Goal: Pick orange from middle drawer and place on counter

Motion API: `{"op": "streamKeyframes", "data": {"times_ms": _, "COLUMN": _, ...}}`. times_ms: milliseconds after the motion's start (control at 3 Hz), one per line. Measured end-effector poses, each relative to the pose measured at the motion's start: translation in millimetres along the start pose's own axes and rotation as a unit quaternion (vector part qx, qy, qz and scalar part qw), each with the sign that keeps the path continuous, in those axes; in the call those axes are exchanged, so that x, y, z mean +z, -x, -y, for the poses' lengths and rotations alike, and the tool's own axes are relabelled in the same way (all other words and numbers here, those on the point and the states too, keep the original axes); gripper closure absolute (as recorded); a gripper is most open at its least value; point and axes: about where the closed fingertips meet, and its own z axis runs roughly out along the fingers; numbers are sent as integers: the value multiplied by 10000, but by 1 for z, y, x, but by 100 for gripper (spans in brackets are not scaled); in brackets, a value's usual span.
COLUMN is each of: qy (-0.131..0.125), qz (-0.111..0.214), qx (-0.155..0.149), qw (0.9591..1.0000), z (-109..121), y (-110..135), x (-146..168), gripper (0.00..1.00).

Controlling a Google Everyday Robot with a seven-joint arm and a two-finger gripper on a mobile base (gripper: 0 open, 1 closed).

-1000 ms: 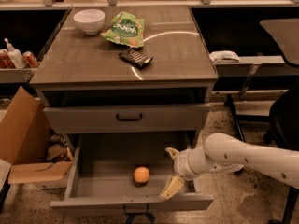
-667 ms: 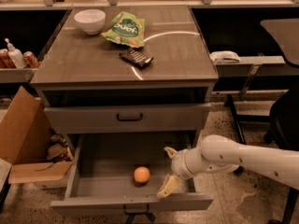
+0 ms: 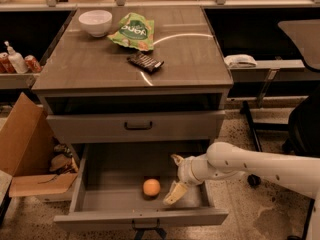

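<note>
Hovering in middle drawer [image 3: 112, 176], spread tool [image 3: 176, 178] beside round orange [image 3: 151, 187]

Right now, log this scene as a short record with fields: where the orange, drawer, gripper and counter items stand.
middle drawer: pulled out
orange: on the drawer floor, near the front
gripper: open, inside the drawer, just right of the orange, not holding it
counter: holds a white bowl, green snack bag and dark wrapped bar; no orange on it
task stage: orange not yet grasped
</note>
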Motion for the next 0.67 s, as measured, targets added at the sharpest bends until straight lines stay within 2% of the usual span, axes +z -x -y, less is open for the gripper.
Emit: {"op": "streamKeyframes", "data": {"times_ms": 667, "qy": 24, "qz": 118, "qx": -43, "qw": 9999, "z": 29, "y": -12, "x": 39, "gripper": 0}}
